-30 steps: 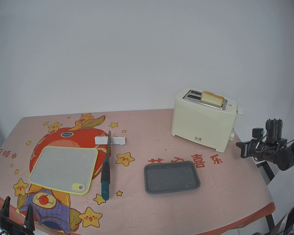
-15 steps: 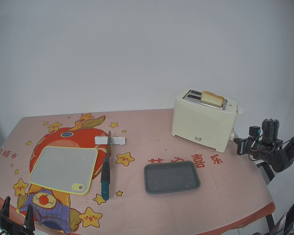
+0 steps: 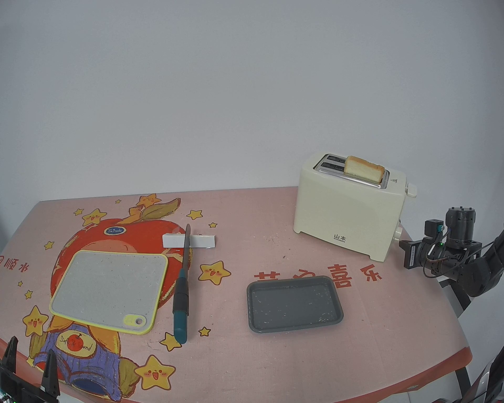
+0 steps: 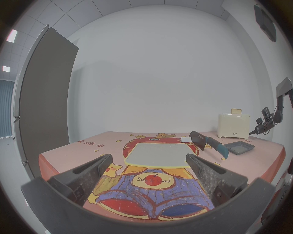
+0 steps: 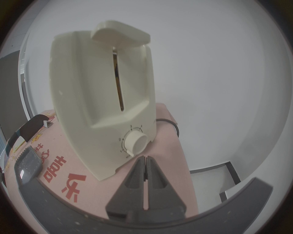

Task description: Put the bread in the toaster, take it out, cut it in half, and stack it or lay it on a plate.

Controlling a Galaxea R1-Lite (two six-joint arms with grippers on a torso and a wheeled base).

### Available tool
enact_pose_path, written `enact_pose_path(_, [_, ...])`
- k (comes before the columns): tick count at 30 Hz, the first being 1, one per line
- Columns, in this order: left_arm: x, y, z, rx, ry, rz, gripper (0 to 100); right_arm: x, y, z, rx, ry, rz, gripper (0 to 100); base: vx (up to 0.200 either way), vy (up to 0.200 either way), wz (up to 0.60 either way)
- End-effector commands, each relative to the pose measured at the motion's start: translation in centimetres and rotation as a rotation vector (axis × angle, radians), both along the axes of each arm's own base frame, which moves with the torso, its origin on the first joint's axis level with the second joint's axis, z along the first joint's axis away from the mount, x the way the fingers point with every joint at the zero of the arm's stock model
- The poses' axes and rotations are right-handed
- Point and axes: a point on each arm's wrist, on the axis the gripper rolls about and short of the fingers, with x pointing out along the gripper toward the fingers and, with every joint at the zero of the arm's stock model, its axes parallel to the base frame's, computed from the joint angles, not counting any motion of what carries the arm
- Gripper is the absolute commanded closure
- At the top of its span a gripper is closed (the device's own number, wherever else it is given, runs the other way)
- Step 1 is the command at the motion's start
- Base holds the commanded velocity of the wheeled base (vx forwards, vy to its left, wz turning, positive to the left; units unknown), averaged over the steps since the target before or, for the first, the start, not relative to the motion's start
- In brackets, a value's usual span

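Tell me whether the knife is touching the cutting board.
Apart. The head view shows a strip of tablecloth between the knife and the cutting board edge.

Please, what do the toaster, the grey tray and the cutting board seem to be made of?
The toaster is probably plastic: cream, smooth, faint sheen; its top slot frame looks metallic. The grey tray is matte with rounded moulded corners, plastic or coated metal, I cannot tell which. The cutting board is likely plastic: matte speckled grey face, yellow-green rim.

Prob. test lab: bare white wall, panel ceiling w/ strip lights, cartoon-cloth table.
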Motion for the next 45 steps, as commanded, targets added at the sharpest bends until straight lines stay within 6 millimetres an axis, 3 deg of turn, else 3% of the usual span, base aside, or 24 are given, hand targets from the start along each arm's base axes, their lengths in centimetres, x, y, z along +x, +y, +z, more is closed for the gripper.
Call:
enact_pose_path(1, [0.08,0.0,-0.5,0.0,0.01,0.0,0,0.19,0.06,-0.29,0.001,0.007,0.002,100,0.0,0.0,0.0])
enact_pose_path(45, [0.08,0.0,-0.5,0.0,0.01,0.0,0,0.19,0.72,0.42,0.013,-0.017,0.016,100,0.0,0.0,0.0])
